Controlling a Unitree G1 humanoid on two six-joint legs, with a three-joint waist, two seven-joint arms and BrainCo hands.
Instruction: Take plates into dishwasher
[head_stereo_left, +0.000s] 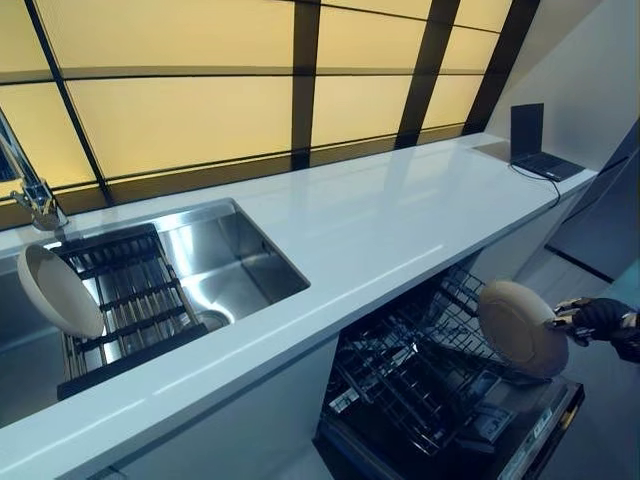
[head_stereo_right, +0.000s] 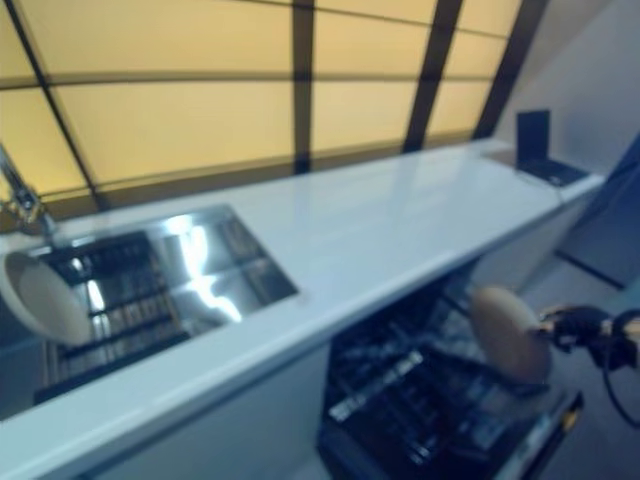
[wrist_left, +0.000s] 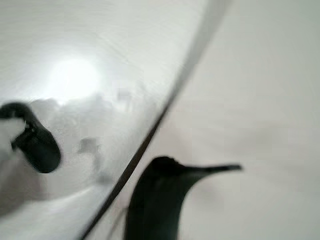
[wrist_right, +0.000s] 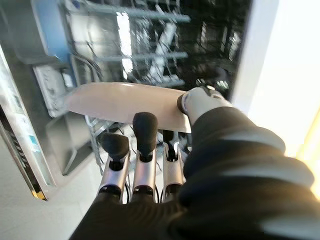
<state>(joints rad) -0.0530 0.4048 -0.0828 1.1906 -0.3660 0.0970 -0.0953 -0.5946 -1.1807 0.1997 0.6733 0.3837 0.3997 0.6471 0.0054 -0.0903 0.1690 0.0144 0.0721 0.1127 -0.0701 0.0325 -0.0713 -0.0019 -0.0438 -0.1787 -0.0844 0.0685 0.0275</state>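
Head eyes downward; wrist views close, perhaps blurred

Two plates: one plate (head_stereo_left: 522, 328) pinched in the right hand (head_stereo_left: 592, 320), a second plate (head_stereo_left: 58, 291) far off it. One sink (head_stereo_left: 235, 262), one dish rack (head_stereo_left: 130, 300), one faucet (head_stereo_left: 28, 180), one laptop (head_stereo_left: 535, 145), one dishwasher (head_stereo_left: 440, 400).

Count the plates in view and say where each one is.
2. One plate stands in the sink rack, at its left end. The other plate is pinched in the right hand above the open dishwasher. Others may be hidden.
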